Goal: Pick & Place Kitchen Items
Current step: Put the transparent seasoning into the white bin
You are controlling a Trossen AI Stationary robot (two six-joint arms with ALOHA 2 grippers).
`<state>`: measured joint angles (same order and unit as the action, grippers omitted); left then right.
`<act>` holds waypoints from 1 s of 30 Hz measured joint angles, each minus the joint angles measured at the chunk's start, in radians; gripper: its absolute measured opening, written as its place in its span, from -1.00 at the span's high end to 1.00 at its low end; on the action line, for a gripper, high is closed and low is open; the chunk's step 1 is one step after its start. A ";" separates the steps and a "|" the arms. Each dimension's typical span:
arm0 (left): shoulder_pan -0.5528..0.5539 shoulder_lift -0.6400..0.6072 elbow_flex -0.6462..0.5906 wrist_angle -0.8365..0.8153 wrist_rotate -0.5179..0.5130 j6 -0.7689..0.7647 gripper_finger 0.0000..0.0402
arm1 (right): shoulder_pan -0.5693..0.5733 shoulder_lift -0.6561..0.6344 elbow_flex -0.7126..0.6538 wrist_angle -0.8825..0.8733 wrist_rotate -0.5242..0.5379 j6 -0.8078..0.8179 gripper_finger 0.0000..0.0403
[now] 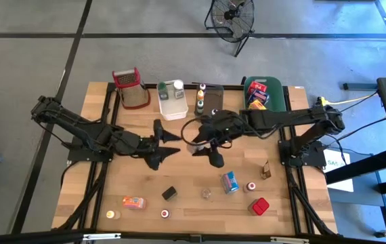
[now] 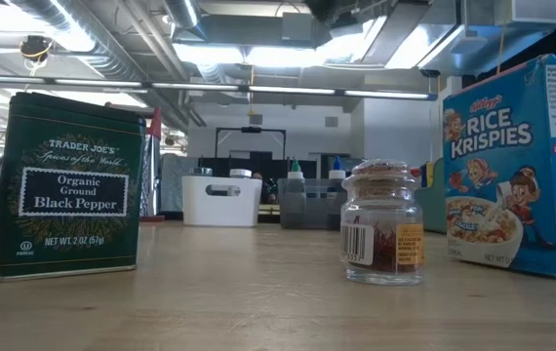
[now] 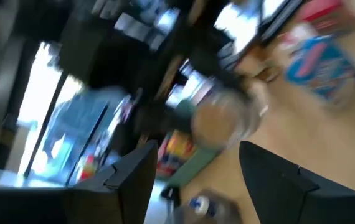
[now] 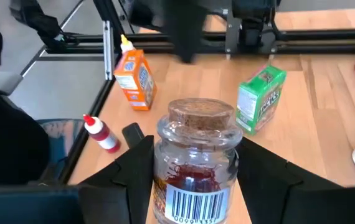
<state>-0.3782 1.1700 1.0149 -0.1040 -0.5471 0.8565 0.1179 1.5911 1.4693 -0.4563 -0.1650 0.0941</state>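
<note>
The right hand [image 4: 193, 174] pinches a cork-topped glass jar [image 4: 195, 163] of red threads between its fingers, above the middle of the wooden worktop [image 1: 186, 173]. Beyond it lie an orange box [image 4: 134, 78], a green box [image 4: 261, 98] and a small red-capped bottle [image 4: 100, 132]. The left hand [image 1: 166, 146] hangs mid-worktop, fingers spread with nothing between them. Farther back stand a white tub [image 1: 173, 100], a green tub [image 1: 267, 91] and a grater [image 1: 131, 88].

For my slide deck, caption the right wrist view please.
Right hand grips a cork-stoppered glass jar above the wooden table.
</note>
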 joint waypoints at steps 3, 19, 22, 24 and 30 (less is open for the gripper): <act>0.001 0.013 0.000 0.001 0.064 0.042 -0.07 | -0.001 0.013 0.000 0.013 -0.002 -0.001 0.06; 0.009 0.091 0.000 0.026 0.097 0.134 -0.03 | -0.023 0.079 0.001 0.067 -0.096 0.004 0.06; 0.012 0.090 0.000 0.011 0.107 0.126 -0.03 | -0.027 0.093 0.000 0.081 -0.123 0.007 0.06; 0.017 0.090 0.000 -0.020 0.126 0.099 -0.03 | -0.033 0.100 0.000 0.087 -0.124 0.012 0.06; 0.036 0.091 0.001 -0.079 0.166 0.058 -0.03 | -0.040 0.099 0.000 0.073 -0.127 0.014 0.06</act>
<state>-0.3420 1.2610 1.0157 -0.1825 -0.3815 0.9150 0.0776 1.6901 1.4696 -0.3828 -0.2920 0.1078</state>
